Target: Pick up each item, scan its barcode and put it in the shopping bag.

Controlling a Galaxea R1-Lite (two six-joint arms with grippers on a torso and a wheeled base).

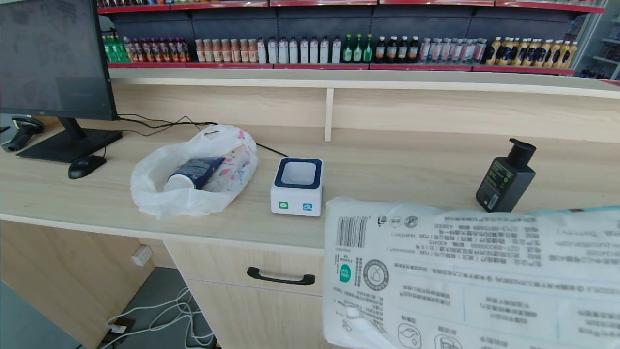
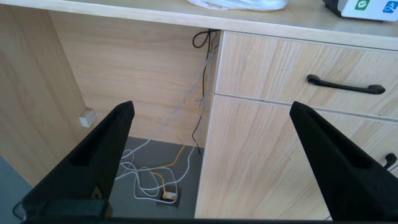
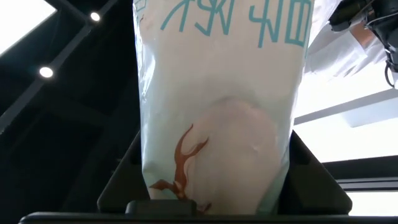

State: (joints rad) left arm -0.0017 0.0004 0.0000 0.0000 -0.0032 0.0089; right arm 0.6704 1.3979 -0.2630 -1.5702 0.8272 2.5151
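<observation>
A big white soft pack (image 1: 474, 276) printed with text hangs low at the right, close to the head camera, its barcode (image 1: 351, 231) at the upper left corner. My right gripper (image 3: 216, 146) is shut on that pack (image 3: 217, 93), a finger on each side. A white scanner box with a blue rim (image 1: 296, 186) stands mid-counter, left of the pack. The white shopping bag (image 1: 160, 194) lies open left of the scanner, a blue tube (image 1: 196, 172) and a floral item inside. A black pump bottle (image 1: 506, 179) stands at the right. My left gripper (image 2: 212, 112) is open below the counter, facing the cabinet.
A monitor (image 1: 53, 58), mouse (image 1: 86, 166) and handheld scanner (image 1: 22, 133) occupy the counter's left end. A raised wooden ledge (image 1: 339, 104) backs the counter, with drink shelves behind. A drawer handle (image 1: 281, 277) sits under the front edge. Cables (image 2: 155, 180) lie on the floor.
</observation>
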